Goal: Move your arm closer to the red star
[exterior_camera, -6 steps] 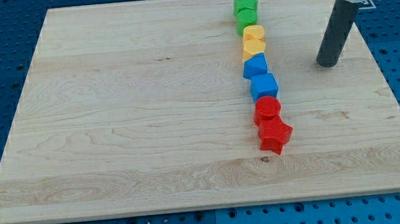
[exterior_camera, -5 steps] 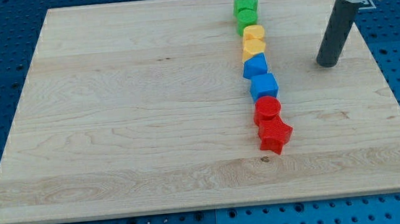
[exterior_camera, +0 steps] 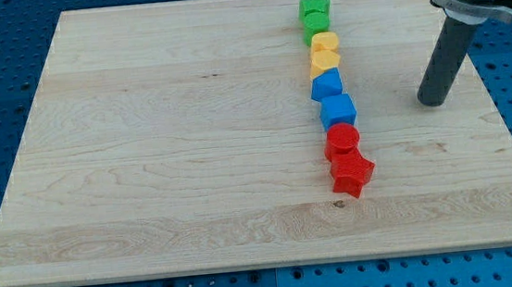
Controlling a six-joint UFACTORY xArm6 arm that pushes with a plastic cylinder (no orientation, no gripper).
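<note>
The red star point(exterior_camera: 352, 174) lies at the lower end of a line of blocks on the wooden board point(exterior_camera: 145, 144), right of centre. My tip point(exterior_camera: 433, 102) rests on the board well to the right of the line, above and right of the red star, touching no block. The dark rod rises from the tip toward the view's top right. Directly above the red star sits a red cylinder point(exterior_camera: 341, 141), touching it.
Above the red cylinder the line continues upward: a blue block point(exterior_camera: 338, 110), another blue block point(exterior_camera: 326, 84), a yellow block, a yellow heart, a green block point(exterior_camera: 314, 27) and a green star point(exterior_camera: 315, 7). The board's right edge point(exterior_camera: 500, 113) is near my tip.
My tip has moved down and slightly right, from level with the upper blue block to level with the lower blue block. The blocks have not moved.
</note>
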